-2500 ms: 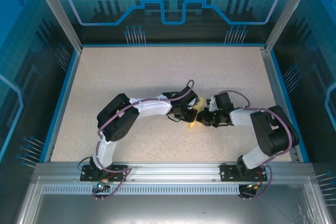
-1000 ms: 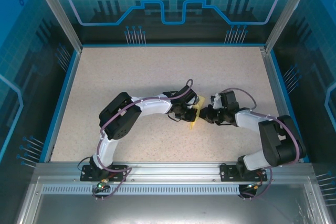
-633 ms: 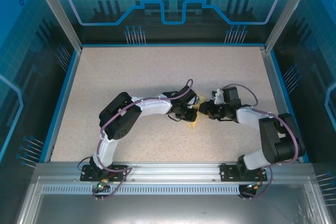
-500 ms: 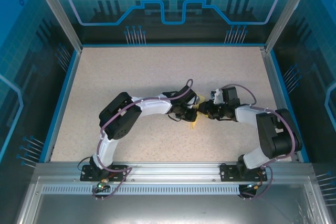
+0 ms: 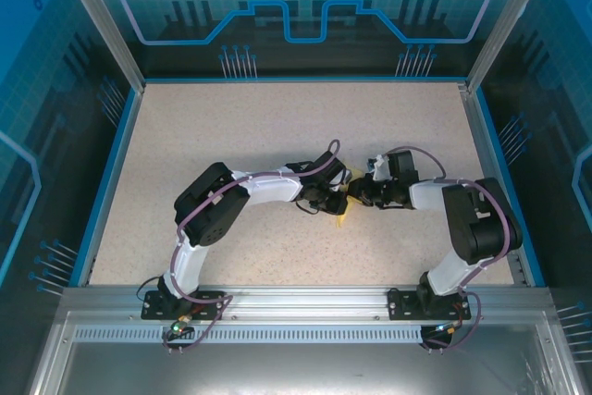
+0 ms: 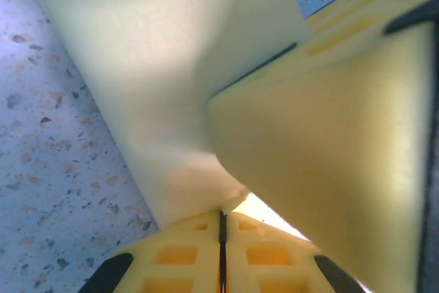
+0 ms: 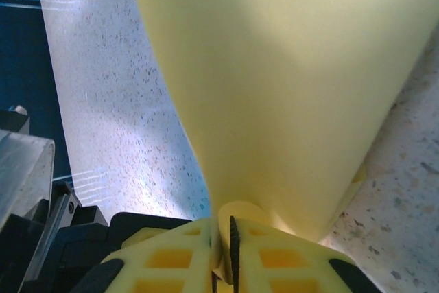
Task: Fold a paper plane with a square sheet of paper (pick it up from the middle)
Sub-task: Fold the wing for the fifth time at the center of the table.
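The pale-yellow sheet of paper (image 5: 341, 215) is folded into a narrow strip and hangs between my two grippers at the middle of the table. I cannot tell whether it has the paper plane's shape. My left gripper (image 5: 334, 194) is shut on its left side. In the left wrist view a corner of the paper (image 6: 158, 66) runs into the shut pads of the left gripper (image 6: 221, 216). My right gripper (image 5: 357, 193) faces it from the right, tip to tip. The right wrist view has a curled fold of paper (image 7: 288, 87) pinched in the right gripper (image 7: 226, 223).
The speckled beige table (image 5: 277, 127) has a blue rim (image 5: 109, 182) on the left, back and right. Blue transparent walls stand behind the rim. A metal rail (image 5: 296, 298) with both arm bases runs along the near edge.
My right gripper moved a little farther back, opened briefly, then shut on the paper. The right elbow swung inward. The left arm stayed put.
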`<state>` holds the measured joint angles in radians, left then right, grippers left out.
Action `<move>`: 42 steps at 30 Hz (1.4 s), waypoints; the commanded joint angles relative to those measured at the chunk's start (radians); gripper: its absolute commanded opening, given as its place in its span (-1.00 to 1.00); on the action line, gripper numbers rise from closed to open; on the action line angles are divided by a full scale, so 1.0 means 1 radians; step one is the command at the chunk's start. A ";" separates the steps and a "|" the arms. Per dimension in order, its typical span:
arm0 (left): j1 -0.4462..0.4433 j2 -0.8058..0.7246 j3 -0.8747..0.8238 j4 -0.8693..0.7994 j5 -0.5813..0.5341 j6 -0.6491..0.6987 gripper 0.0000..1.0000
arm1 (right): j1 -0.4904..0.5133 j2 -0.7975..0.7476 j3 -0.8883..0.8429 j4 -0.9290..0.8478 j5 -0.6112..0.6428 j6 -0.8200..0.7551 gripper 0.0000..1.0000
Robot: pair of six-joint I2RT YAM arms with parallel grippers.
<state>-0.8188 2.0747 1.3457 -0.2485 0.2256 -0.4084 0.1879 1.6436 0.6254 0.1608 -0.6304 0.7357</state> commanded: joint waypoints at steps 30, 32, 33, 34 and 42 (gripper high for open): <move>-0.120 -0.148 -0.134 -0.144 -0.282 -0.056 -0.11 | -0.018 0.015 -0.016 -0.018 0.028 -0.032 -1.00; -0.120 -0.151 -0.133 -0.135 -0.290 -0.055 -0.13 | -0.019 0.014 -0.018 -0.017 0.028 -0.030 -1.00; -0.120 -0.150 -0.131 -0.128 -0.287 -0.054 -0.15 | -0.018 0.014 -0.021 -0.015 0.028 -0.030 -1.00; -0.120 -0.147 -0.129 -0.124 -0.280 -0.051 -0.16 | -0.019 0.012 -0.021 -0.013 0.028 -0.029 -1.00; -0.120 -0.114 -0.089 -0.152 -0.276 -0.004 -0.34 | -0.019 0.013 -0.023 -0.018 0.028 -0.033 -1.00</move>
<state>-0.9379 1.9324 1.2190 -0.3771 -0.0345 -0.4412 0.1867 1.6447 0.6151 0.1577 -0.6029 0.7223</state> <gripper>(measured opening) 0.334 0.045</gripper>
